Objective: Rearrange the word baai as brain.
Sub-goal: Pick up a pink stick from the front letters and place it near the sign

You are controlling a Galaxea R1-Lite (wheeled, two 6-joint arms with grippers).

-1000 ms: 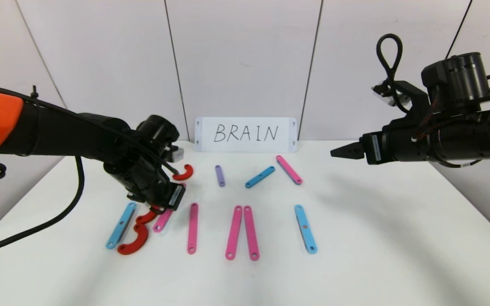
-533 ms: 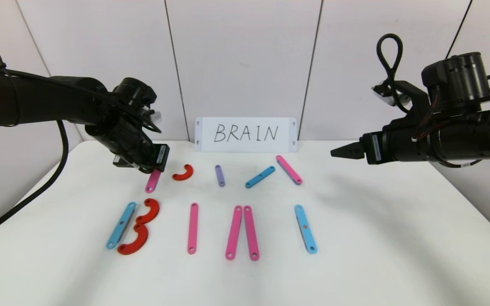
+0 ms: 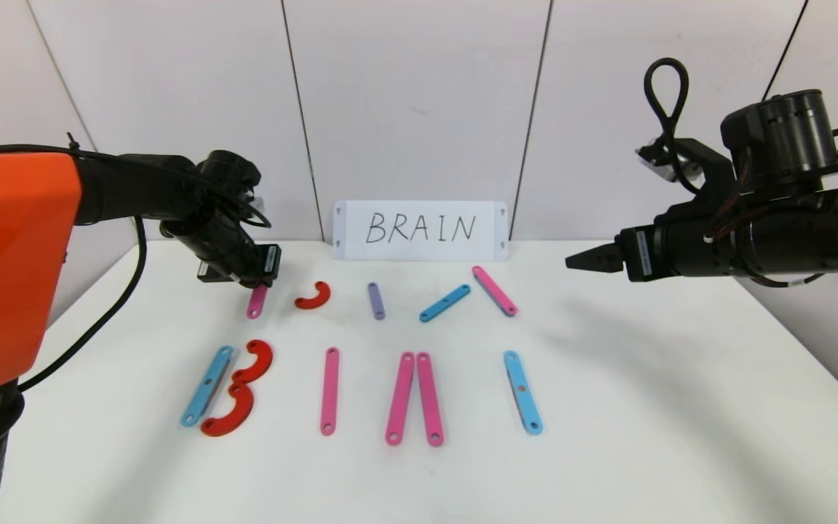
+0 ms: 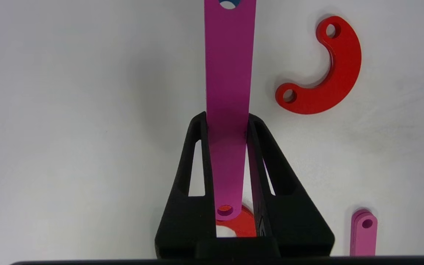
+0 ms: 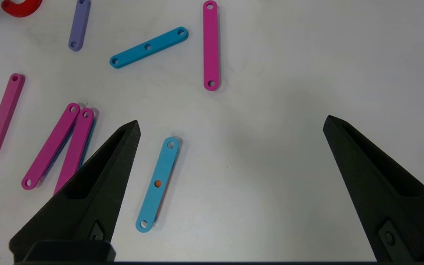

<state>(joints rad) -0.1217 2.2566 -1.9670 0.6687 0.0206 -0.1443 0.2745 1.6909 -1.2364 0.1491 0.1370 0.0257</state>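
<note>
L gripper [image 3: 257, 280] is hovering over the far-left part of the surface [image 3: 644, 407], fingers [image 4: 201, 154] clamping a pink strip [image 3: 257, 300] by its edges; the strip is hanging down from them w/ its free end toward the surface, can't tell if it's touching. In the left wrist view that strip [image 4: 228, 92] is running straight out between the two fingers. Just beside it, toward the centre, a lone red curve [image 3: 314, 295] is lying flat, apart from the strip.

R gripper [image 3: 585, 260] is idling above the far-right part of the surface, fingers [image 5: 98, 184] spread wide, holding nothing.

Rest of the word is lying flat in 2 rows. Far row, near the back edge: short purple strip [image 3: 376, 300], then a tilted light-blue strip [image 3: 444, 303], then a slanted pink strip [image 3: 494, 290], its far end near the blue one's. Near row, from the left edge side: light-blue strip [image 3: 206, 385] w/ two stacked red curves [image 3: 241, 389] touching or nearly touching it, making a B shape; a single pink strip [image 3: 329, 390]; two pink strips [image 3: 414, 397] meeting at their far ends and splaying slightly toward the front edge; a light-blue strip [image 3: 522, 391] closest to the right.

White card [image 3: 420, 230] w/ handwritten BRAIN is standing at the back edge, centre, against the wall.
</note>
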